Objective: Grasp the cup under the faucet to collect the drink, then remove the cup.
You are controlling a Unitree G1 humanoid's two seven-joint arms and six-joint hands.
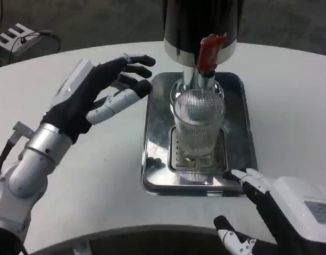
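The left hand (96, 95), at the upper left, has its fingers spread and holds nothing. The right hand (274, 212), at the lower right, is also spread and empty. The cup (199, 125) stands at centre on the tray (155, 138), under the faucet (206, 58). I think the grasp should wrap the cup's side and keep it upright. There are one cup, one tray and one faucet.

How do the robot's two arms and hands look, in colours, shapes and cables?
The left hand has a white plate on its back, a black palm, and fingers in white and black. Its forearm is a rounded silver shell, with a thin black cable beside it near the wrist. The right hand has a white boxy back with a small grey marking, black sides, and black-tipped white fingers.
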